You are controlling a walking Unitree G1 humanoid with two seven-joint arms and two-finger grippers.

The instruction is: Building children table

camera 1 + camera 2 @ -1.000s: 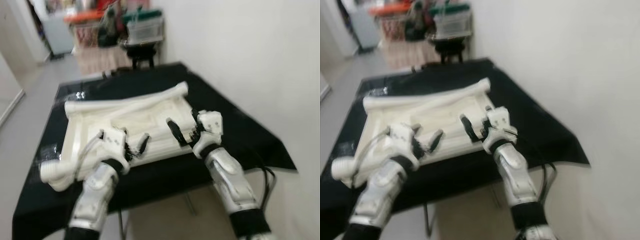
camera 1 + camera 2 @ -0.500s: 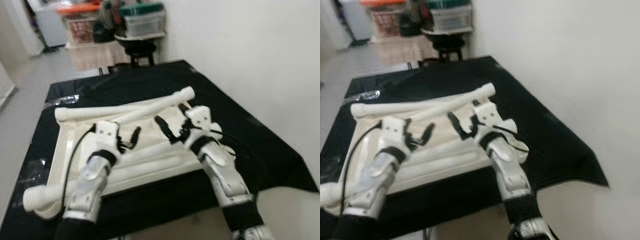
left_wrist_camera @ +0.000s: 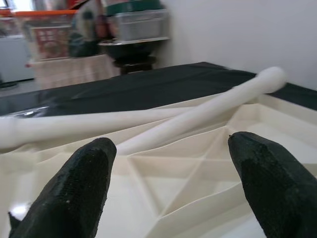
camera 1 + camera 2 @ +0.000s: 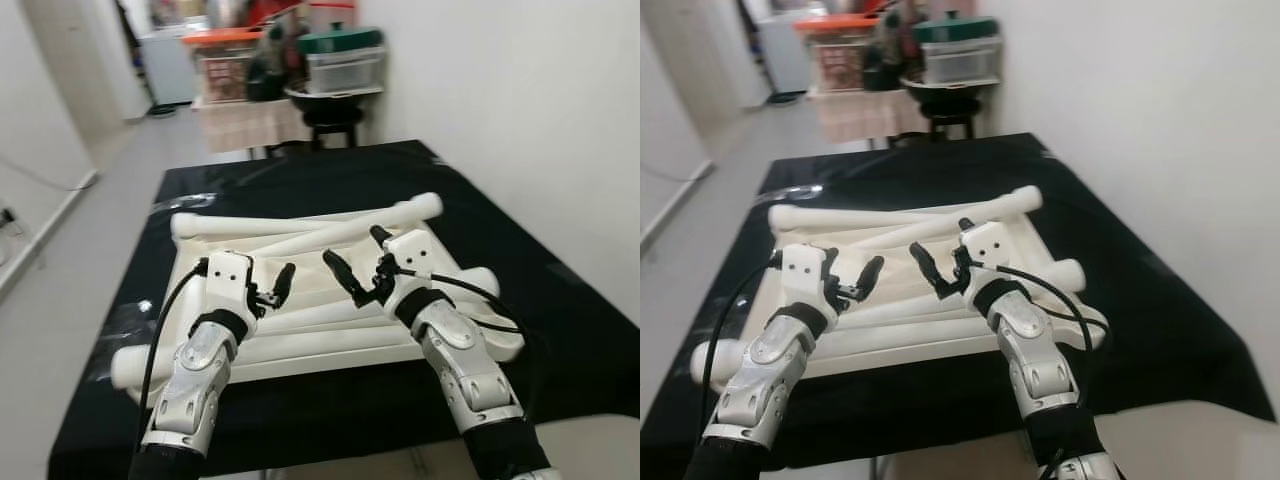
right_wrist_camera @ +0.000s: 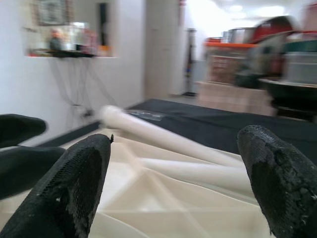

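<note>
No legible writing or brand marks anywhere; the printed panel on the orange-lidded bin (image 4: 226, 62) at upper centre is too blurred to read. Beside it, a clear storage box with a green lid (image 4: 345, 62) sits on a dark stool (image 4: 333, 112); contents cannot be made out.

The cream plastic tabletop (image 4: 330, 330) lies underside up, ribs showing, in the middle of the frame on a black-covered table (image 4: 560, 330). Several cream table legs (image 4: 300, 222) lie across and alongside it, one jutting past its lower-left corner.

Left gripper (image 4: 270, 287) hovers over the panel's left-centre, fingers spread apart, holding nothing. Right gripper (image 4: 362, 262) hovers over centre, fingers likewise parted and empty. In the left wrist view the fingertips (image 3: 81, 183) frame the ribbed underside with a leg beyond.
</note>
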